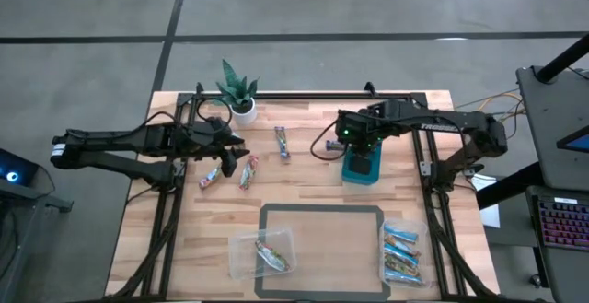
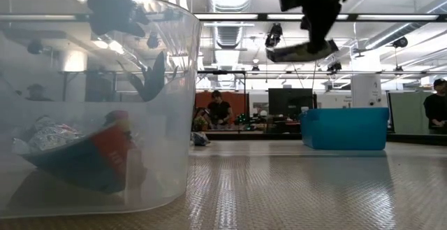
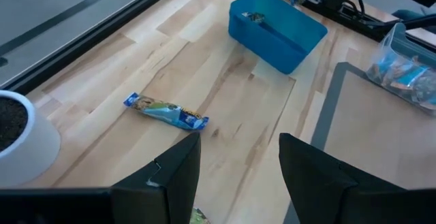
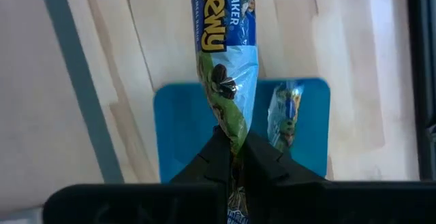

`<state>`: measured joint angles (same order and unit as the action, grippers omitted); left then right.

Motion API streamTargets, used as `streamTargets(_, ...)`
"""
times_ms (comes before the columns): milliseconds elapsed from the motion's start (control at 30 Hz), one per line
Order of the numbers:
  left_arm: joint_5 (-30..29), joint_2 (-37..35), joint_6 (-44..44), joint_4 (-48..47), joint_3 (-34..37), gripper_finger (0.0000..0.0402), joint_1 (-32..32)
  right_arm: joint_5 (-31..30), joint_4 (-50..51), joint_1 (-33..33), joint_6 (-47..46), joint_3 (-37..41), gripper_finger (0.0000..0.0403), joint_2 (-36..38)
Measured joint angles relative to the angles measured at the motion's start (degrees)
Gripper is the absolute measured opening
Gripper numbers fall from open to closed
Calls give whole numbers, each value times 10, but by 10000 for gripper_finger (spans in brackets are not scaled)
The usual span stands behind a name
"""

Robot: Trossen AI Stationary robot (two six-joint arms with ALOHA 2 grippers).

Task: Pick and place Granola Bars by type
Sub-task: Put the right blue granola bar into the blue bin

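**Sorting Status: Partly Complete, One Bar in Transit**

The right gripper hangs directly above the teal bin, its fingers pressed together on the end of a blue-and-green granola bar. The held bar points out past the fingers over the bin opening. One bar of similar colouring already lies inside the bin. Release has not yet occurred.

Completed placements, as far as visible:
- Clear tub on the right: several blue bars.
- Clear tub at front centre: at least one bar with multicoloured wrapping; exact count cannot be determined.
- Teal bin: one bar inside.

Remaining items loose on the desk:
- One bar lying between the potted plant and the teal bin.
- Two bars close together near the left gripper; the second lies just beside the first.

The left gripper hovers above the desk near these two bars with its fingers spread and holding nothing.

Assessment: the sort appears well past the halfway point. Judged from the current layout, one drop into the bin and three further picks remain.
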<state>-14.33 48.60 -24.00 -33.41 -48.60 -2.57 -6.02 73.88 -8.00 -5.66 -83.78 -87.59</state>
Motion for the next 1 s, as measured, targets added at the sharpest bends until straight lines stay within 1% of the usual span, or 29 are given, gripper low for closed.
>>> streamTargets(133, 0, 0, 15, 0, 0, 181, 0, 3, -20, -20, 14, 63, 8, 24)
streamTargets(367, 0, 0, 4, 0, 0, 181, 0, 7, -70, -64, 56, 169, 8, 61)
streamTargets(633, -1, 0, -5, 0, 0, 181, 0, 7, -105, -99, 94, 267, 8, 73)
streamTargets(800, -1, 0, -6, 0, 1, 181, 0, 14, -149, -106, 104, 296, 8, 60)
streamTargets(1000, -1, 0, -7, 0, 1, 181, 0, 23, -194, -109, 109, 305, 8, 37)
